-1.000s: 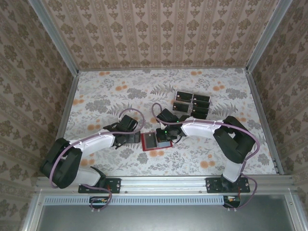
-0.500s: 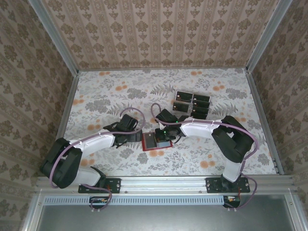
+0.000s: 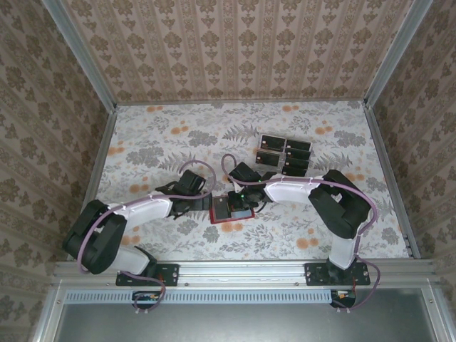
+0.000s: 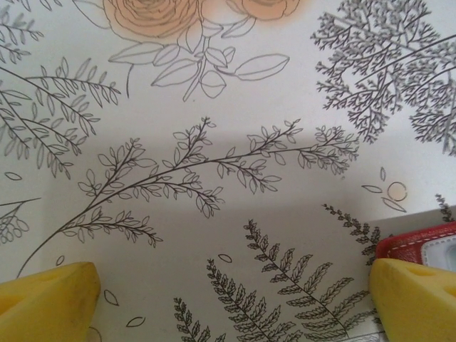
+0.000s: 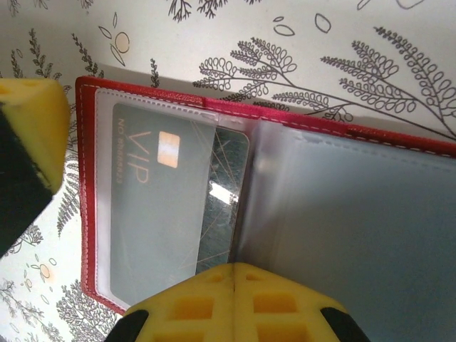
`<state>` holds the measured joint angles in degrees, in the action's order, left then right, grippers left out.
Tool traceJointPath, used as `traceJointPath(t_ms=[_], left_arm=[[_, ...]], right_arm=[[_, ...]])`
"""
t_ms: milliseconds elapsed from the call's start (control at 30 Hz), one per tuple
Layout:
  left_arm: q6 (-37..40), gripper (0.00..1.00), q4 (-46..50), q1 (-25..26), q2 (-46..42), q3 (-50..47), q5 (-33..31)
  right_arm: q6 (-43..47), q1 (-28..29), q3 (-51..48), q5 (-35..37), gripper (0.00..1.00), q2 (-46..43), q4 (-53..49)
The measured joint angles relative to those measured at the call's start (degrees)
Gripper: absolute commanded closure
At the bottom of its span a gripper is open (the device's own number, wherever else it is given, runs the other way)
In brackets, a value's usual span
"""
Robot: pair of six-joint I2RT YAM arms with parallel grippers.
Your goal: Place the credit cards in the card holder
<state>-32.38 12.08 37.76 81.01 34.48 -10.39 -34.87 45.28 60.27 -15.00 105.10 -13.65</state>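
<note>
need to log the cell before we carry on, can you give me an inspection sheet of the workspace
surface: floral cloth lies flat over the table
job's things: red card holder lies open, with a VIP card mostly inside a clear sleeve; loose cards sit clustered farther back on the right
clutter: nothing seen
grippers: left gripper is wide open and empty, beside the holder's edge; right gripper is shut, tips at the card's edge
cables: purple cables run along both arms and loop at the wrists
surroundings: patterned walls on three sides, metal rail at the near edge
</note>
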Motion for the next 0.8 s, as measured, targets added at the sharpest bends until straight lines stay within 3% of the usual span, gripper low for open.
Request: traceJointPath(t_ms=[800], left_arm=[[-1.55,0.00,-3.15,1.55,0.81,-1.55,-3.50]], right_arm=[[-3.56,-0.02,0.00,-5.25,1.00,2.03,4.85]])
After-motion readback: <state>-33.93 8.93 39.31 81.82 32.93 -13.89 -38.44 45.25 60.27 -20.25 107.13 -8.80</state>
